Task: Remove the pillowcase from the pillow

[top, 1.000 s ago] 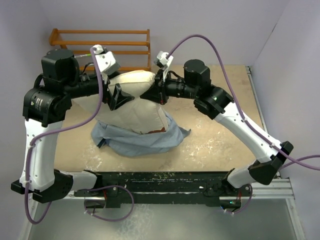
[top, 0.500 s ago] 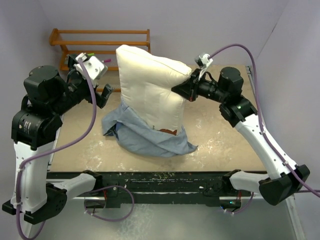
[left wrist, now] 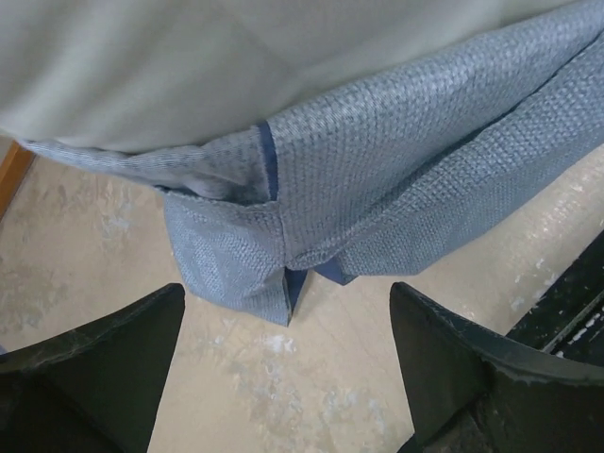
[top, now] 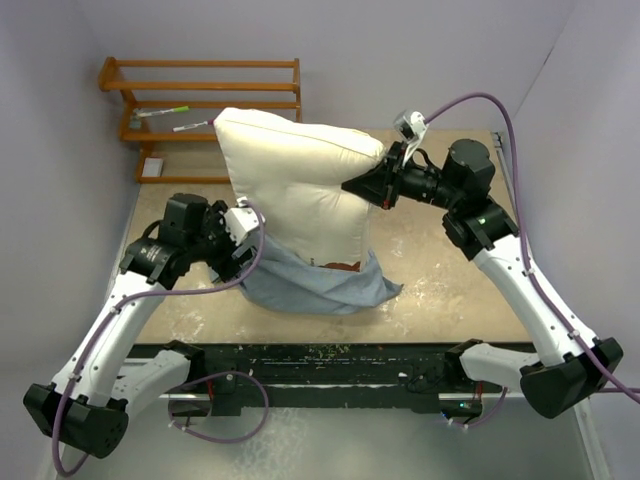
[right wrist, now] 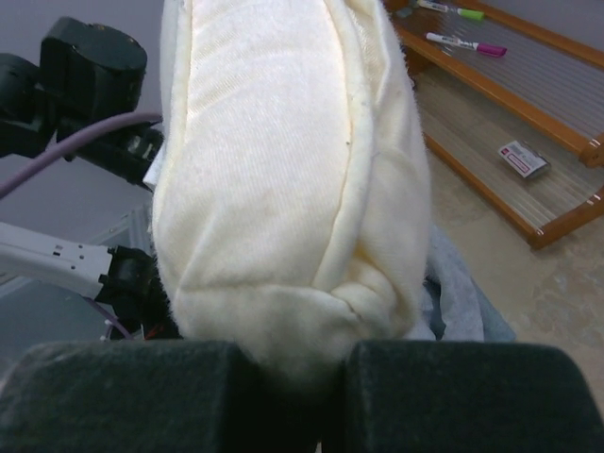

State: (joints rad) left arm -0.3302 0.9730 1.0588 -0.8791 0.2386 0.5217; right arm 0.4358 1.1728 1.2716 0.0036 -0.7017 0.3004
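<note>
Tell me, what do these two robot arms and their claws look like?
Both the left arm and right arm have smooth white shells joined by chunky black round joints. A purple cable loops along each. The left gripper and right gripper each end in two broad matte black fingers, slightly scuffed.

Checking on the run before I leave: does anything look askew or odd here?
The pillow stands on end, held up by one corner pinched in the right fingers. The pillowcase sags in a crumpled bunch around its bottom end, only partly off. No tear or spill shows.
</note>
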